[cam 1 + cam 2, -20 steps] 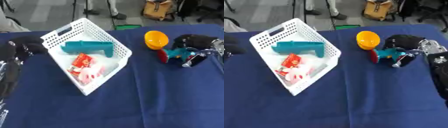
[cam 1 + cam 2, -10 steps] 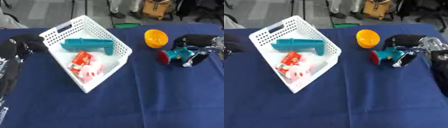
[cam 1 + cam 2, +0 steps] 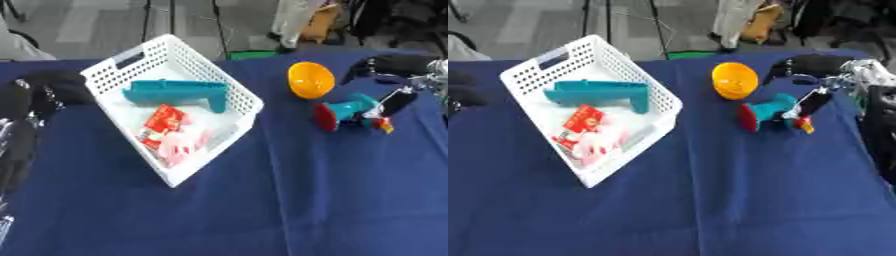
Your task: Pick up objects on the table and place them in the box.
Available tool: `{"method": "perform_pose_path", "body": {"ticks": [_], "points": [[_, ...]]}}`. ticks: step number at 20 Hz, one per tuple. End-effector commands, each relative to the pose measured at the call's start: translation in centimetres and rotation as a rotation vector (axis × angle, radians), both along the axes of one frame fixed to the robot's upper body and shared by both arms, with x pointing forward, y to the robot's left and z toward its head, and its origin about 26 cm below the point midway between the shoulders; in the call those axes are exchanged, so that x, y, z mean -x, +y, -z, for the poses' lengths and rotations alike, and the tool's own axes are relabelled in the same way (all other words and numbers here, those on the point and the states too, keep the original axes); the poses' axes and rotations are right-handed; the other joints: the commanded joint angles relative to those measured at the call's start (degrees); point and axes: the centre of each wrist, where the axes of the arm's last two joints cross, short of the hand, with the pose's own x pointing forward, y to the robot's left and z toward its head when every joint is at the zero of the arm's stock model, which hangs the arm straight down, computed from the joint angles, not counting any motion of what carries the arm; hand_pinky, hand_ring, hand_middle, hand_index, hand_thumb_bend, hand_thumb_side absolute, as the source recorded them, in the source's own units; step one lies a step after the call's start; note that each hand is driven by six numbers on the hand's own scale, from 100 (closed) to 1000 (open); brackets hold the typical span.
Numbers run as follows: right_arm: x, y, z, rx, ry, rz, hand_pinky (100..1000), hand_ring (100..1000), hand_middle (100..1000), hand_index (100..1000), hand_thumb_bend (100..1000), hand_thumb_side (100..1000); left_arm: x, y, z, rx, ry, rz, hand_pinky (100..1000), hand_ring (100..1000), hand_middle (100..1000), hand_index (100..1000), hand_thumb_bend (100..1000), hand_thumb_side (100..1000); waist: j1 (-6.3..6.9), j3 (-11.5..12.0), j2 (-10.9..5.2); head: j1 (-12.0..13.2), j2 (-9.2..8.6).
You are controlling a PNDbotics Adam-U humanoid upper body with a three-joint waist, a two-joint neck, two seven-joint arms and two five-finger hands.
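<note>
Nothing on the blue-clothed tabletop (image 3: 262, 200) has moved; only the camera shifts. Right hand (image 3: 820, 82) keeps its fingers (image 3: 811, 102) pinching the teal-and-red plastic toy (image 3: 770, 112) beside the orange plastic bowl (image 3: 734, 80). Left hand (image 3: 35, 92) rests by the white perforated plastic basket (image 3: 188, 70); I cannot tell its fingers' state.

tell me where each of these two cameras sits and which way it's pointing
Left eye view: in the robot's head, looking down and forward at the blue table with the white basket; a dark arm runs along the left edge, and the right hand touches the teal toy.
Right eye view: beside it, same downward look; the right arm fills more of the right edge.
Both share the basket, the orange bowl, the toy and the floor beyond the table.
</note>
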Motion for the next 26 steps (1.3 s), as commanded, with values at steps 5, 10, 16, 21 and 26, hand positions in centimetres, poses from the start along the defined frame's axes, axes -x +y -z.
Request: {"method": "perform_pose_path", "body": {"ticks": [5, 10, 16, 21, 26], "points": [[-0.3, 0.2, -1.6, 0.006, 0.005, -0.007, 903, 897, 773, 849, 514, 455, 0.2, 0.2, -0.8, -0.018, -0.026, 0.010, 767, 690, 724, 823, 225, 923, 0.06, 0.30, -1.09, -0.11, -0.01], [-0.6, 0.9, -0.8, 0.035, 0.039, -0.009, 910, 906, 772, 845, 514, 460, 0.2, 0.1, -0.8, -0.015, -0.030, 0.012, 767, 690, 723, 823, 225, 923, 0.17, 0.82, -0.84, -0.11, -0.11], [-0.8, 1.4, 0.1, 0.064, 0.060, -0.009, 918, 916, 772, 842, 515, 467, 0.2, 0.0, -0.9, -0.014, -0.033, 0.016, 767, 690, 723, 823, 225, 924, 0.18, 1.16, -0.62, -0.15, -0.29], [-0.7, 1.2, 0.7, 0.107, 0.075, 0.009, 931, 930, 769, 834, 513, 465, 0.2, 0.1, -0.9, -0.013, -0.034, 0.013, 766, 690, 723, 823, 225, 922, 0.15, 1.50, -0.66, -0.07, -0.24], [-0.5, 0.8, 0.8, 0.128, 0.069, 0.008, 936, 935, 769, 832, 513, 465, 0.2, 0.1, -0.9, -0.013, -0.031, 0.012, 767, 690, 723, 823, 226, 922, -0.08, 1.17, -0.82, 0.07, -0.03]]}}
